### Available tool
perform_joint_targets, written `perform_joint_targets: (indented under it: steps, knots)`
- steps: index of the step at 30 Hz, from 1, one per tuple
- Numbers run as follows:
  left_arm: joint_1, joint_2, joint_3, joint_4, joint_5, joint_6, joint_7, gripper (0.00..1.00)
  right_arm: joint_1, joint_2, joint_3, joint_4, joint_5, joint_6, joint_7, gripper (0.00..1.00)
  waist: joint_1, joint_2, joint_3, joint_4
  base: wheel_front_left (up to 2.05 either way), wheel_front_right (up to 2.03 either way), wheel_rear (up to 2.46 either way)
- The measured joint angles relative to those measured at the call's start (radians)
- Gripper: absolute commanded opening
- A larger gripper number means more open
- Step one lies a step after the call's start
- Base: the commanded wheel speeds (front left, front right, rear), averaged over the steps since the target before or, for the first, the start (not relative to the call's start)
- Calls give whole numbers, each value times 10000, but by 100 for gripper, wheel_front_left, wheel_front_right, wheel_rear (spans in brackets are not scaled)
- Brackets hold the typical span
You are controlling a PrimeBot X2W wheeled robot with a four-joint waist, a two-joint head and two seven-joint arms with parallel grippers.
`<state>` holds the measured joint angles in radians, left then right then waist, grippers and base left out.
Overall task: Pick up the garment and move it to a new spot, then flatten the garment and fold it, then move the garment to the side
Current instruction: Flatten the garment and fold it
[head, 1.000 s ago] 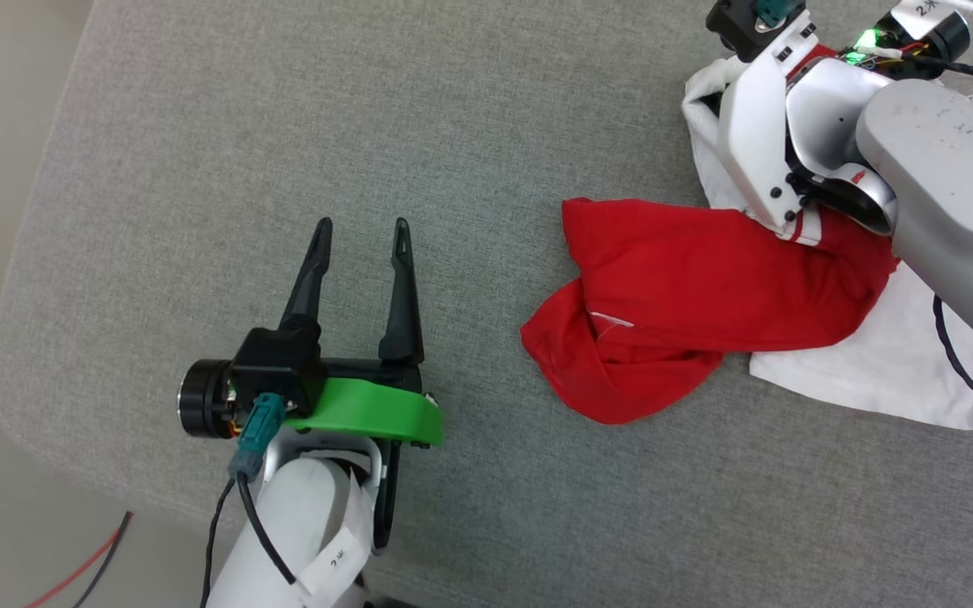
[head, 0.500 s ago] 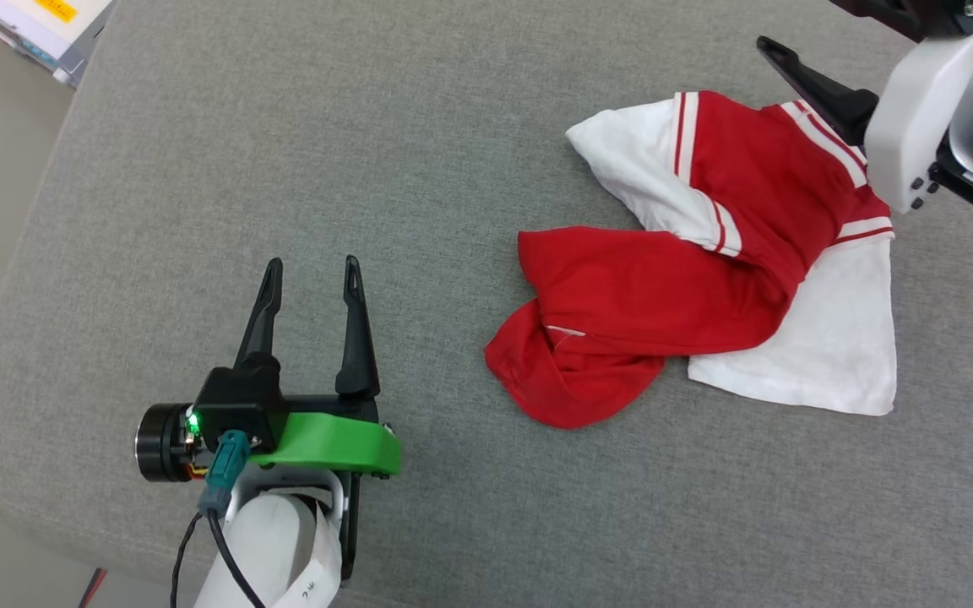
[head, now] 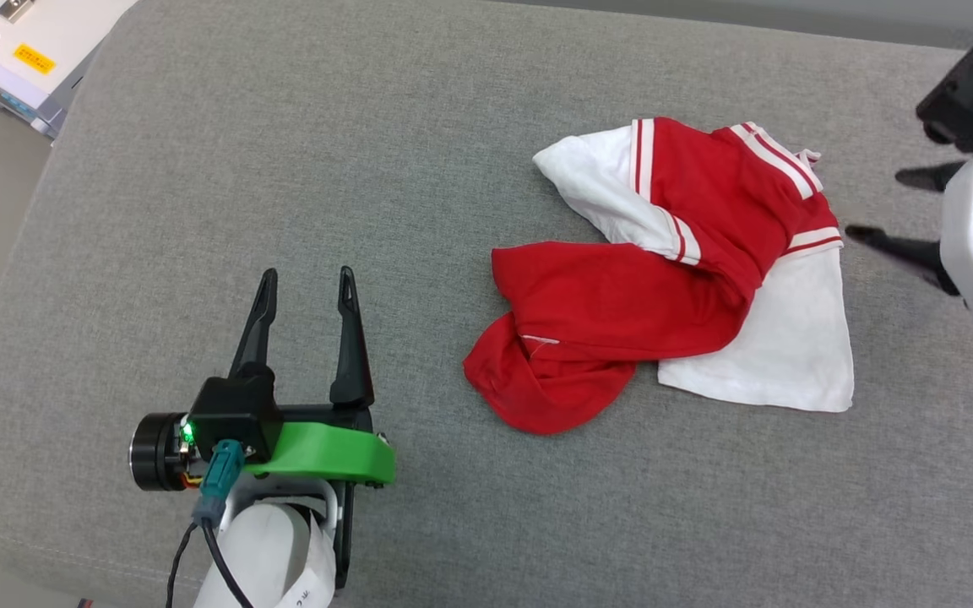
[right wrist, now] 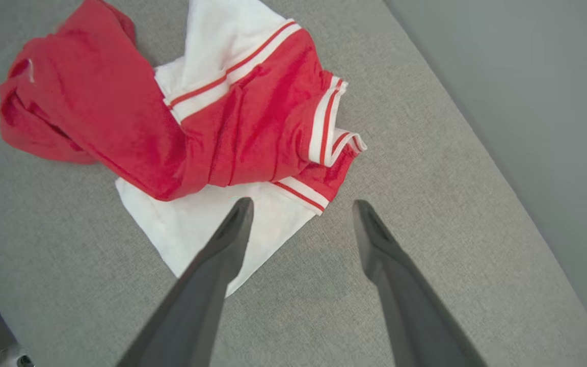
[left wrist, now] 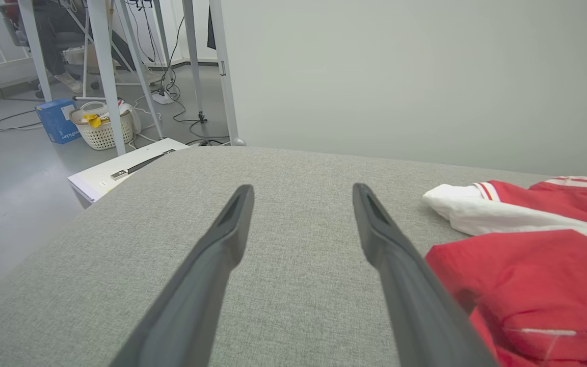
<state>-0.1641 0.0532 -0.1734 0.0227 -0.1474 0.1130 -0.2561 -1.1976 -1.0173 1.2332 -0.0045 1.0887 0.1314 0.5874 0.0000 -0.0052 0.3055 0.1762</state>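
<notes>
our left gripper (head: 307, 274) spread wide, empty; right gripper (head: 872, 203) spread too, just right of crumpled garment (head: 613, 295), not touching

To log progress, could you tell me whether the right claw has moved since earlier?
Yes: the right claw has pulled rightward, away from the shirt.
</notes>
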Motion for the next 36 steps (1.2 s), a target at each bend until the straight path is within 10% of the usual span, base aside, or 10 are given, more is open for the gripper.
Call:
perform_joint_targets:
  steps: [20,22,36]
  knots:
    - [-128,0,-437,42,-127,69,0,100,2773,675,29,1208,-857,-13,1693,100,0,0,718,565,0,0,0]
    - [-128,0,-416,75,-125,75,0,100,2828,752,19,1289,-1009,-13,1540,0,0,0,675,540,0,0,0]
    - [189,0,46,261,75,-6,0,100,3579,54,-704,765,-871,-2,-826,0,0,0,-229,-110,0,0,0]
